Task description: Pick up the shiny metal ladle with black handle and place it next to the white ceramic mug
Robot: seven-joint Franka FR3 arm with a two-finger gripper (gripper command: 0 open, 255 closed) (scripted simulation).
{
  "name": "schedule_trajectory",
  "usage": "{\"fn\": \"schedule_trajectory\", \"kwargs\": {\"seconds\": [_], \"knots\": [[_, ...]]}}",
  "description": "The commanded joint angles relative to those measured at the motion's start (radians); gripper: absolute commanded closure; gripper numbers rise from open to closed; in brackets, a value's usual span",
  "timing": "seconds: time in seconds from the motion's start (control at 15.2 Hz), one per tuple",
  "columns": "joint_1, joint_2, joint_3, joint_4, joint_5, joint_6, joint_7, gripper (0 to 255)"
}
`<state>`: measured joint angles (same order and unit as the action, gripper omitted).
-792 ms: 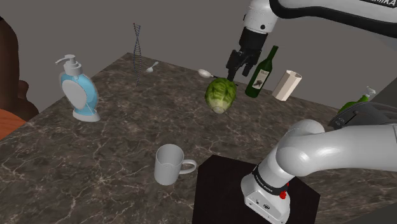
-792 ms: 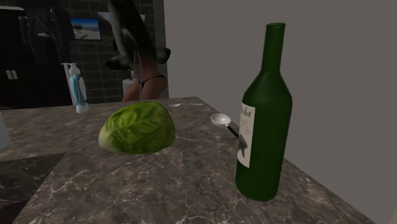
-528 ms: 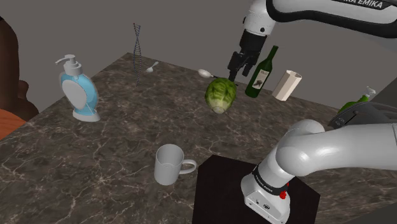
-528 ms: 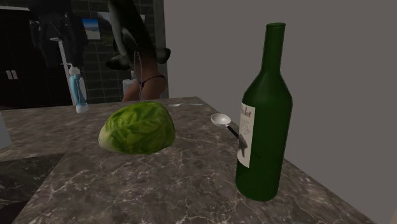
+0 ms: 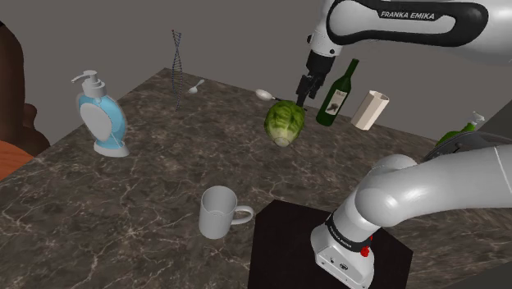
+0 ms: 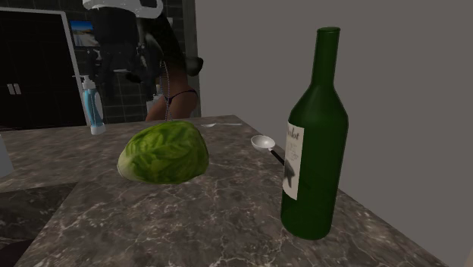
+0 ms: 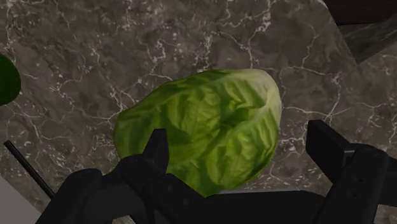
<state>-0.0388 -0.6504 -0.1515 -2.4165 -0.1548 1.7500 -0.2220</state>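
The ladle [image 5: 264,94] lies on the dark marble table [image 5: 148,189], its shiny bowl showing behind a green cabbage [image 5: 284,122]. In the second exterior view the ladle's bowl [image 6: 263,142] sits by a green wine bottle [image 6: 312,136], and its black handle runs behind the bottle. My gripper [image 5: 304,89] hangs above the cabbage, close to the ladle. In the wrist view the gripper [image 7: 242,149] is open over the cabbage [image 7: 203,127], and the thin black handle [image 7: 28,168] lies off to one side. The white mug [image 5: 220,212] stands near the table's front.
The wine bottle [image 5: 337,94] stands right beside the gripper. A white cup [image 5: 370,110] and another green bottle [image 5: 459,131] are further to the shoulder view's right. A blue soap dispenser [image 5: 100,115], a wire helix [image 5: 176,66] and a small spoon [image 5: 195,85] stand at its left.
The arm has swung and the gripper has come down slightly above the cabbage. In the second exterior view the black hand has shifted at the upper left. Ladle unmoved.
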Motion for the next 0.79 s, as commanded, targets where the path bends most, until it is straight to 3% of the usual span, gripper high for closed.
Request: {"fn": "schedule_trajectory", "kwargs": {"seconds": [0.0,0.4,0.73], "knots": [[-0.006,0.056,-0.048,0.014,-0.030,0.047,-0.076,0],[-0.005,0.240,-0.161,0.089,-0.069,0.172,-0.270,0],[0.002,0.422,-0.242,0.190,-0.053,0.263,-0.439,0]]}}
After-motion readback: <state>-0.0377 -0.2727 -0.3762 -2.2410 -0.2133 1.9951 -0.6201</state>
